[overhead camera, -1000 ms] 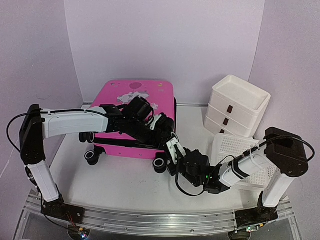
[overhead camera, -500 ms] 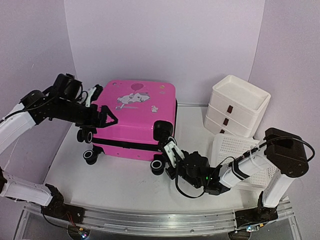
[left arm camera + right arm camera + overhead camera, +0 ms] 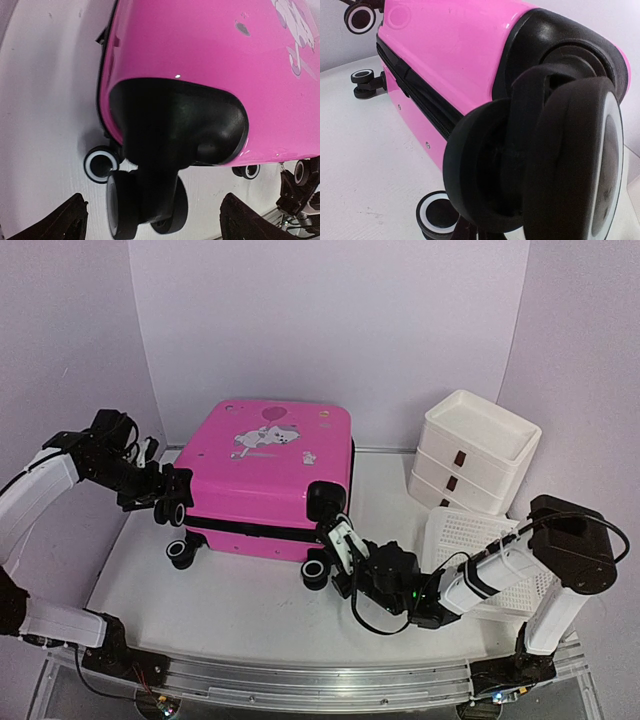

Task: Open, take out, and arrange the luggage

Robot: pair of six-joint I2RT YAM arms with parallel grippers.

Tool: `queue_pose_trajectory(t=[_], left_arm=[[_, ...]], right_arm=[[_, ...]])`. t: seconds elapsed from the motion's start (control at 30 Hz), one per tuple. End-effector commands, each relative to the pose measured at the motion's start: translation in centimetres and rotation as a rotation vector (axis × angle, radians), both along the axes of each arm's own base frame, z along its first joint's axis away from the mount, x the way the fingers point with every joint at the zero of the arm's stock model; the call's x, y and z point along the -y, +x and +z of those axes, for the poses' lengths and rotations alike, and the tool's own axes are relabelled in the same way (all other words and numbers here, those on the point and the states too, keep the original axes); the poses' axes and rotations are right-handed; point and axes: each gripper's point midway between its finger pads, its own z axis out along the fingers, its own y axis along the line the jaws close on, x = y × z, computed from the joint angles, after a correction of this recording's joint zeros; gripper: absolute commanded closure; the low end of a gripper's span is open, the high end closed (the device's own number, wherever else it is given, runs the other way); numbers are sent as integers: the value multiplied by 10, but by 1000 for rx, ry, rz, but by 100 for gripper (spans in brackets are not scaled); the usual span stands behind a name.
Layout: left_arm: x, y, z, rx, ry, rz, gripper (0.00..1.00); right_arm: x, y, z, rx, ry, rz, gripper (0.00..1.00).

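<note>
On the white table (image 3: 240, 610), toward 12 o'clock from the arms' bases, the luggage (image 3: 270, 480) is the biggest thing I can see. It lies flat on its back, hot pink, with the lid shut and the black zip band (image 3: 245, 527) running unbroken along the near side. The white cartoon animal print (image 3: 262, 440) faces up.

At 2 o'clock from the table's middle stands a white drawer stack (image 3: 478, 452), three trays high, against the back wall. At 4 o'clock, just in front of it, a white mesh basket (image 3: 462, 532) sits partly under the right arm.

The left gripper (image 3: 172, 492) hangs at the 9 o'clock side of the case. Its black fingers (image 3: 67, 222) are spread wide and hold nothing. From its wrist camera, the upper left wheel (image 3: 145, 205) sits between them without touching either one.

The right gripper (image 3: 338, 538) lies low at the 5 o'clock corner of the case, between the upper right wheel (image 3: 325, 498) and the lower right wheel (image 3: 317, 570). Its fingers are pressed together. I cannot tell whether they pinch anything, because the wheels fill its wrist view.

At 7 o'clock of the case, the lower left wheel (image 3: 182, 553) rests on the table.
</note>
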Motion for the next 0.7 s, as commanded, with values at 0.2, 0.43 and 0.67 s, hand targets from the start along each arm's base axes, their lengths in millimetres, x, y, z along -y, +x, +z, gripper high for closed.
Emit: queue_pose_trajectory(t=[0.2,0.43,0.67], left_arm=[[45,-12,-19,-58,-212,-191,47],[105,-32,-5,-38,-326,-280,70],[177,-46,18,38,-501,-318,78]], right_arm=[[-12,-4,26,-10,90,114,100],[-31,-13,26,-29,34,219,100],[-61,-22,28,-78,62,271,100]])
